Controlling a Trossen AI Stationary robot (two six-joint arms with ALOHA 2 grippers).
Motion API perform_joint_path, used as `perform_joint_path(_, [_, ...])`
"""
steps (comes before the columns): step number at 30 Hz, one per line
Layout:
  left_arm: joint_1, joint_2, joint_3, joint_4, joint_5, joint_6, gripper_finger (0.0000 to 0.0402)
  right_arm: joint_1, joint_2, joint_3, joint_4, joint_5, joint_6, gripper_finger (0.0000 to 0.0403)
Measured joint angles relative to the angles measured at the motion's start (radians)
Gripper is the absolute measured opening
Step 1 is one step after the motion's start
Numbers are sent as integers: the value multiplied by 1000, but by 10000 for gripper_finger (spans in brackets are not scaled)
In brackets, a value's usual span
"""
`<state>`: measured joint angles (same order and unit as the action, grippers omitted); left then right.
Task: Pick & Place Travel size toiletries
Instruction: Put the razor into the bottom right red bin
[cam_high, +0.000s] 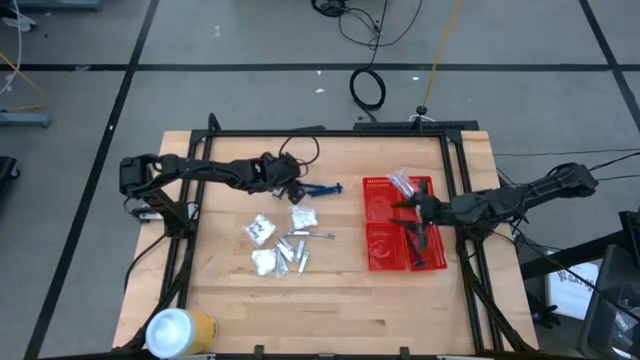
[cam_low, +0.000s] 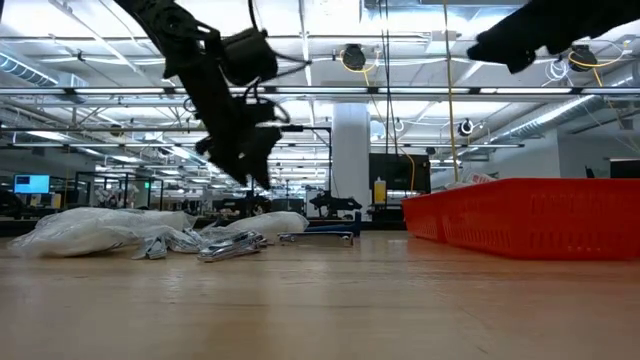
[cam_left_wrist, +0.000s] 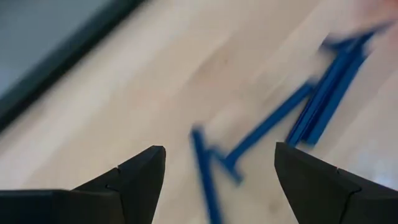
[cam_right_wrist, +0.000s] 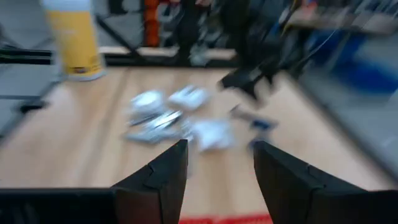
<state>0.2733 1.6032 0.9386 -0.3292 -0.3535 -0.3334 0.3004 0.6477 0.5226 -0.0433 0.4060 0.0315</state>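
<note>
Blue-handled razors lie flat on the wooden table, far of the pile; in the left wrist view the razors show blurred ahead of the fingers. My left gripper hangs open just left of them, slanting down, with nothing between its fingers. White packets and silver tubes lie in a loose pile at mid-table. My right gripper stands open and empty above the red basket, pointing toward the pile. Blue items lie in the basket's near right compartment.
A white-and-yellow tub stands at the table's near left corner. A clear packet lies in the basket's far right compartment. Black frame rails run along the table's far edge and sides. Bare wood lies near of the pile.
</note>
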Motion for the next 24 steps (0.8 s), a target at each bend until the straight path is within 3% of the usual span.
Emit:
perform_joint_path(6, [23, 0, 0, -134, 63, -116, 296, -52, 80, -145, 468, 40, -306, 168])
perform_joint_path(11, [38, 0, 0, -139, 101, -129, 296, -110, 130, -231, 771, 40, -413, 167])
perform_joint_path(24, [87, 105, -1, -140, 177, -118, 296, -156, 136, -248, 807, 36, -408, 167])
